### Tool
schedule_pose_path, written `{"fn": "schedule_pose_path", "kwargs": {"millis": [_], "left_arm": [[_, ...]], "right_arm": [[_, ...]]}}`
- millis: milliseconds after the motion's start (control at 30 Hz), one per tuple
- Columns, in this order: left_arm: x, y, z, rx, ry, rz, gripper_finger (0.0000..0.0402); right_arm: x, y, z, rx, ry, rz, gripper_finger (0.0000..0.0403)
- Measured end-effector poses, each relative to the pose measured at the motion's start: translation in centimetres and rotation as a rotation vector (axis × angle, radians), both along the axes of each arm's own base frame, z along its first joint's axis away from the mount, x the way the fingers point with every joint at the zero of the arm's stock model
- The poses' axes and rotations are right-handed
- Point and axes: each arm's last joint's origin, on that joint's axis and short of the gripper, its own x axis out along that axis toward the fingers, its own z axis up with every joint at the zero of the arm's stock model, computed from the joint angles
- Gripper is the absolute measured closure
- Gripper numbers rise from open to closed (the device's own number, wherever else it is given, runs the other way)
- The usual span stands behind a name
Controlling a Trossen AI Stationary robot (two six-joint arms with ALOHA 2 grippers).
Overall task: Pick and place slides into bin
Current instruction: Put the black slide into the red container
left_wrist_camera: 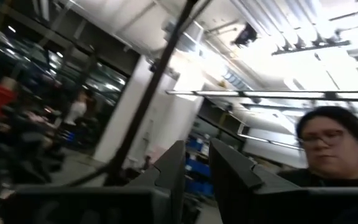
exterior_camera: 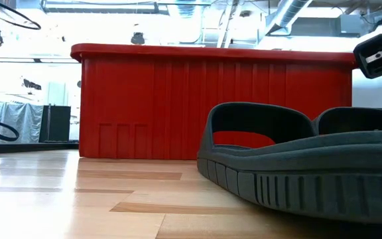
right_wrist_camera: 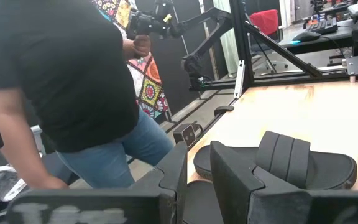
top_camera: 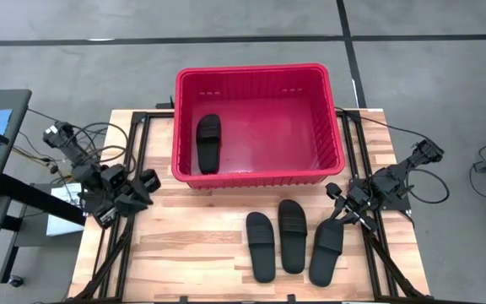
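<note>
- Closest to us in the low view, one black slide [exterior_camera: 310, 172] lies on the bench [exterior_camera: 78, 199], its ribbed sole edge facing us and its wide strap arching over it.
- Looking straight down, we count three slides on the bench in front of the bin: a left one [top_camera: 261, 245], a middle one [top_camera: 292, 235] just beside it, and a right one [top_camera: 327, 250] lying at a slight angle.
- We see the right gripper [top_camera: 337, 221] low over the toe end of that right slide; in its wrist view its two fingers [right_wrist_camera: 173, 180] stand a narrow gap apart with nothing between them, and a slide [right_wrist_camera: 291, 163] lies flat on the bench just beyond them.
- We find the left gripper [top_camera: 148, 187] over the bench's left side, near the bin's front left corner and well apart from the three slides; its fingers [left_wrist_camera: 232, 177] are also a narrow gap apart and hold nothing.
- Behind the slides stands the red bin [top_camera: 327, 101], with the fourth slide [top_camera: 207, 143] lying flat on its floor near the left wall.
- Beyond the bench, a person in a black shirt and jeans [right_wrist_camera: 73, 81] stands in the room.
</note>
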Motion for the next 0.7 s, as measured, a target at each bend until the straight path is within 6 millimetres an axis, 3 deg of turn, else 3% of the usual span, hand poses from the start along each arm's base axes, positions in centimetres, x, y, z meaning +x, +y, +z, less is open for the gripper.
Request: {"fn": "schedule_pose_path", "kwargs": {"millis": [400, 700], "left_arm": [[-0.5, -2.1, -1.7, 0.085, 0.163, -0.129, 0.0340], [0.6, -6.0, -3.0, 0.158, 0.298, -0.118, 0.0340]], "right_arm": [[0.0, 0.0, 0.0, 0.000, 0.000, 0.000, 0.0340], [0.0, 0.0, 0.0, 0.000, 0.000, 0.000, 0.0340]]}}
